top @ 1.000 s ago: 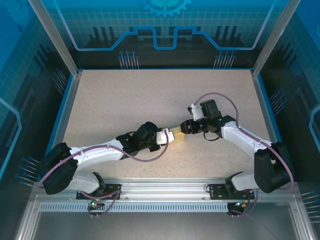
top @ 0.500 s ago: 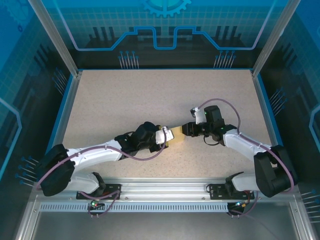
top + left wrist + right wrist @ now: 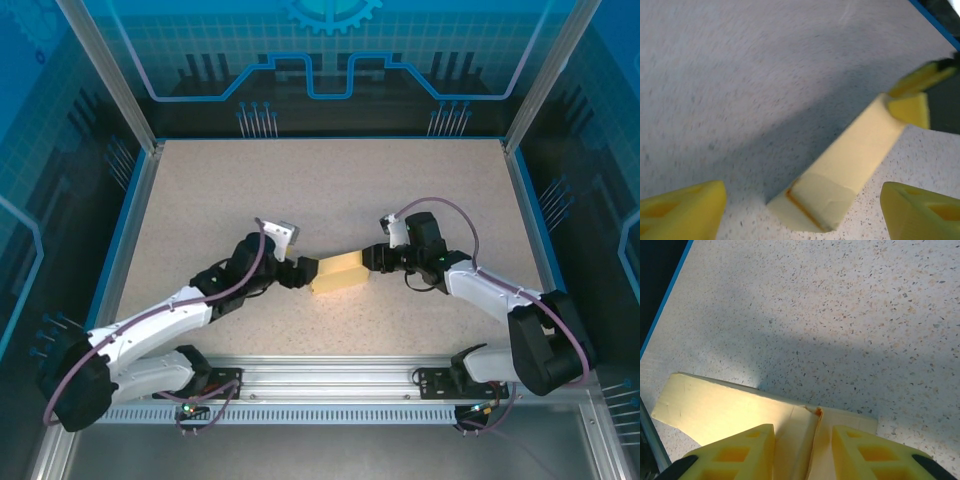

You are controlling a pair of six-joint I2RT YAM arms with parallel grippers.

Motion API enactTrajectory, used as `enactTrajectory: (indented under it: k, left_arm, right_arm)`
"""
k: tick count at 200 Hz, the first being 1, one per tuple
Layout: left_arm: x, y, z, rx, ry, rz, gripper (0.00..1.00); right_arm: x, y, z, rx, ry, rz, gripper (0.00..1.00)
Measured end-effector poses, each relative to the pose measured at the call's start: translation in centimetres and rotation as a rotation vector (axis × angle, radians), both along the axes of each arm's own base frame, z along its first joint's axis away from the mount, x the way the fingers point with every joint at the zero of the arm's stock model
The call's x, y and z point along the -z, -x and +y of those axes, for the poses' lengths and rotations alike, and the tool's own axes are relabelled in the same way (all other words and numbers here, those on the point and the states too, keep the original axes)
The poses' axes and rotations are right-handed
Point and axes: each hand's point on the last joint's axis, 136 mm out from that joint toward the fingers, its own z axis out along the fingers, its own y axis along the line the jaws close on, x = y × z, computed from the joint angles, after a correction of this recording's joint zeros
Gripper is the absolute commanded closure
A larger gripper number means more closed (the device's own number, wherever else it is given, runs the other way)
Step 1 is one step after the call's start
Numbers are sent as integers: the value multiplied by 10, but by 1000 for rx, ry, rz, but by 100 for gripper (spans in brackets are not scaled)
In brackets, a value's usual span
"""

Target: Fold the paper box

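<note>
We see the box (image 3: 338, 272) as a pale yellow piece of thin, matte card, folded into a flat, narrow rectangular bar with crisp long edges. In the left wrist view its near end is a small flap with a brownish seam along one edge. The right wrist view shows a creased fold line running across its top. It is held up above the table (image 3: 250, 180), about midway between the left and right edges and somewhat nearer the near edge than the far one. Its long axis runs slantwise, one end toward the near left corner and the other toward the far right corner.

The left fingers (image 3: 304, 271) are spread wide on either side of the near-left end, with a gap on each side and no contact. The right fingers (image 3: 372, 258) are pinched on the far-right end.

The table is a speckled beige slab with a blue rim. We see broad bare room toward the far edge and to both sides of the box.
</note>
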Motion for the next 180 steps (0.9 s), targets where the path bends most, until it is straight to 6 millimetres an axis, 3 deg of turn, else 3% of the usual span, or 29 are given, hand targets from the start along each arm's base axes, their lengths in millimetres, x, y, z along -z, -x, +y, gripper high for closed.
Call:
enactTrajectory:
  k: [30, 87, 133, 180]
  left_arm:
    - [18, -2, 0, -59, 111, 155, 23]
    - [50, -2, -12, -90, 201, 343, 47]
    - [52, 1, -18, -70, 253, 347, 62]
    - [52, -1, -20, -63, 295, 326, 70]
  right_arm:
    - [-1, 0, 0, 8, 13, -10, 64]
    - [-2, 0, -2, 19, 27, -18, 63]
    - [-1, 0, -3, 22, 33, -17, 60]
    - [-2, -1, -6, 24, 52, -17, 54]
